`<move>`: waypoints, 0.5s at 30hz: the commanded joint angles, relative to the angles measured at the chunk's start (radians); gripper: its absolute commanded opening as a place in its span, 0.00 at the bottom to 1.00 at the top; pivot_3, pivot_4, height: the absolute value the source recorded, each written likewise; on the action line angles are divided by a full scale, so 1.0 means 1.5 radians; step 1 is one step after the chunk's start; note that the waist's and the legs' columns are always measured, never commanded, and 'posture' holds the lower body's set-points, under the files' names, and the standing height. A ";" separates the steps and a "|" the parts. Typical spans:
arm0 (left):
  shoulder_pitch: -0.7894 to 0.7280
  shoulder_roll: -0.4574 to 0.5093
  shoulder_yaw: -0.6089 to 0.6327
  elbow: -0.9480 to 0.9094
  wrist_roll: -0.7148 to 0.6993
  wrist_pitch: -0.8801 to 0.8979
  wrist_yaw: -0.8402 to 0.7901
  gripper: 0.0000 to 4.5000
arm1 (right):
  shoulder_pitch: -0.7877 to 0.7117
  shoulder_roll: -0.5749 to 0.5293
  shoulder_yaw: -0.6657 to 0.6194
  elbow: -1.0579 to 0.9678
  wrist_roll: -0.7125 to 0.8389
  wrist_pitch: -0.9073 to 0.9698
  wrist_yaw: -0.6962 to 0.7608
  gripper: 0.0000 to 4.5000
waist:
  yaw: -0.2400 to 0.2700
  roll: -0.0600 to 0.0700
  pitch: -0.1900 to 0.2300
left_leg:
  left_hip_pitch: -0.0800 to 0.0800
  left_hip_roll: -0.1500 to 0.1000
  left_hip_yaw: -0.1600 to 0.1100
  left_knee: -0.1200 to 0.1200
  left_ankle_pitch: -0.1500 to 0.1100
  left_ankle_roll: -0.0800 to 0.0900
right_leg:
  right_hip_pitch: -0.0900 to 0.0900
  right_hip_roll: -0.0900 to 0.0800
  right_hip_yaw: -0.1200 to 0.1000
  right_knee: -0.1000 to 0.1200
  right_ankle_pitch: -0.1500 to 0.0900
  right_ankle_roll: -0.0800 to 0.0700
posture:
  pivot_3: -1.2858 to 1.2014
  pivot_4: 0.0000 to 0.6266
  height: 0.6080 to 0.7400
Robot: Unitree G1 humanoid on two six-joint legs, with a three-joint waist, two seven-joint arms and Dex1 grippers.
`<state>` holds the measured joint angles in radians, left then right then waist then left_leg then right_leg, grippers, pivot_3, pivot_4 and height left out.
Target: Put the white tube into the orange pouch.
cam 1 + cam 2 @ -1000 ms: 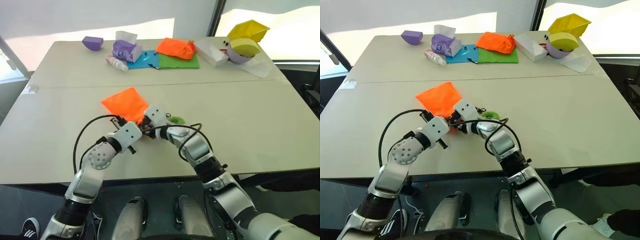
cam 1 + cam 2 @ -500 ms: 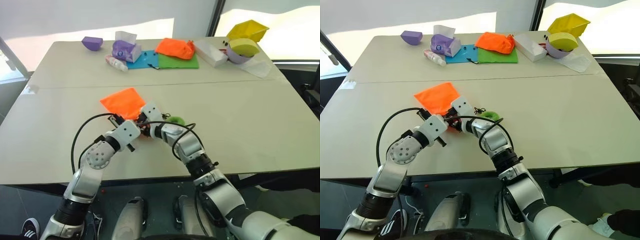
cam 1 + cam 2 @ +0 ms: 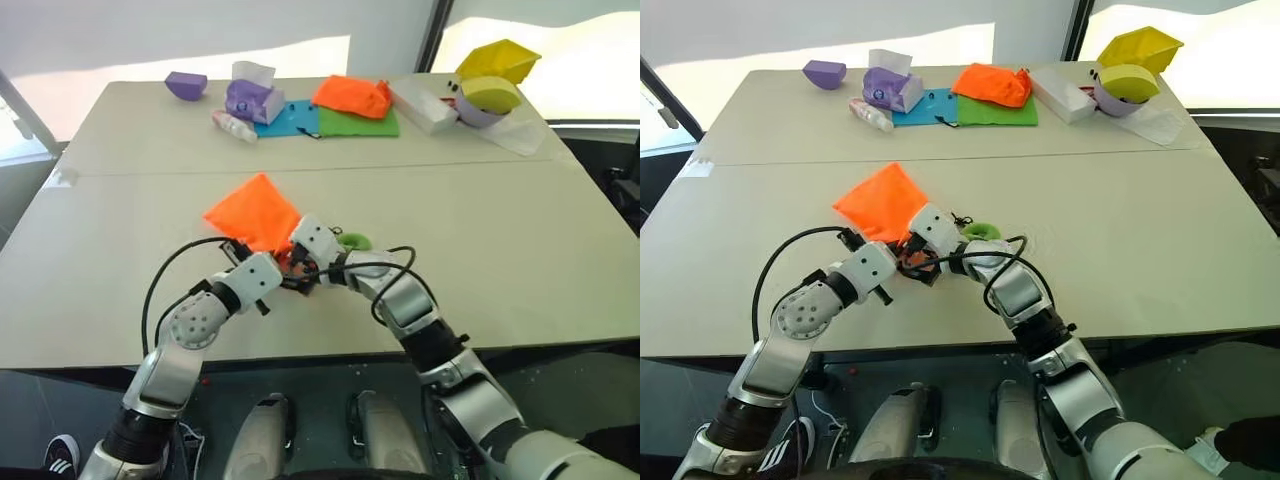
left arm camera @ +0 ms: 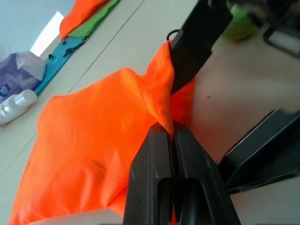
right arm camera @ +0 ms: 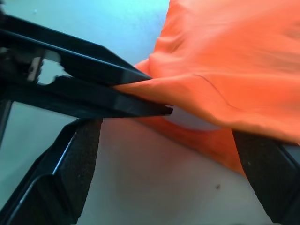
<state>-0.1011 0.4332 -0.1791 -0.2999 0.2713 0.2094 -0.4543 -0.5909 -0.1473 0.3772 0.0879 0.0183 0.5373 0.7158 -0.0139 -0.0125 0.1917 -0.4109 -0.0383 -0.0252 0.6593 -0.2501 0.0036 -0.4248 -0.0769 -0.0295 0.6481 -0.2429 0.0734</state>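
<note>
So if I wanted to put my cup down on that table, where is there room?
The near right table, right of the fuzzy green ring, is bare. So is the left side beside the orange pouch. The far edge is crowded.

Along the far edge of my worktop (image 3: 520, 240) I see a purple bowl (image 3: 185, 85), a purple tissue pack (image 3: 251, 95), a small bottle (image 3: 233, 126), blue (image 3: 290, 119) and green (image 3: 358, 123) mats, an orange bundle (image 3: 352, 96), a white box (image 3: 424, 106) and a yellow bin (image 3: 497, 60).

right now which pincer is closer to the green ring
Right. The right pincer, open at the orange pouch mouth, is beside the green ring; the left pincer, pinching the pouch rim, sits farther off.
</note>
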 commanded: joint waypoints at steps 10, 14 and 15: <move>0.047 0.062 0.050 -0.029 -0.041 -0.032 -0.033 0.00 | 0.029 -0.179 -0.111 -0.135 0.074 0.002 0.083 0.99 | 0.002 0.000 0.000 | -0.001 0.000 0.000 0.000 0.000 0.000 | 0.000 0.000 0.000 -0.002 0.000 0.000 | 0.52 0.24 0.99; 0.044 0.068 0.054 -0.021 -0.047 -0.036 -0.033 0.00 | 0.001 -0.203 -0.133 -0.063 0.054 -0.019 0.061 0.99 | 0.002 0.000 0.000 | -0.001 0.000 0.000 -0.001 0.000 0.000 | 0.000 0.000 0.000 -0.002 0.000 0.000 | 0.52 0.24 0.99; 0.040 0.068 0.052 -0.016 -0.046 -0.037 -0.031 0.00 | -0.007 -0.204 -0.132 -0.034 0.042 -0.021 0.045 0.99 | 0.002 0.000 0.000 | -0.001 0.000 0.000 -0.001 0.000 0.000 | 0.000 0.000 0.000 -0.002 0.000 0.000 | 0.52 0.24 0.99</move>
<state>-0.0334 0.5309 -0.1221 -0.3049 0.2074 0.1688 -0.5011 -0.5822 -0.4524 0.1928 0.0041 0.0982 0.5227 0.8081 -0.0106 -0.0127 0.1918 -0.4117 -0.0382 -0.0251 0.6581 -0.2501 0.0036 -0.4246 -0.0776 -0.0296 0.6450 -0.2432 0.0729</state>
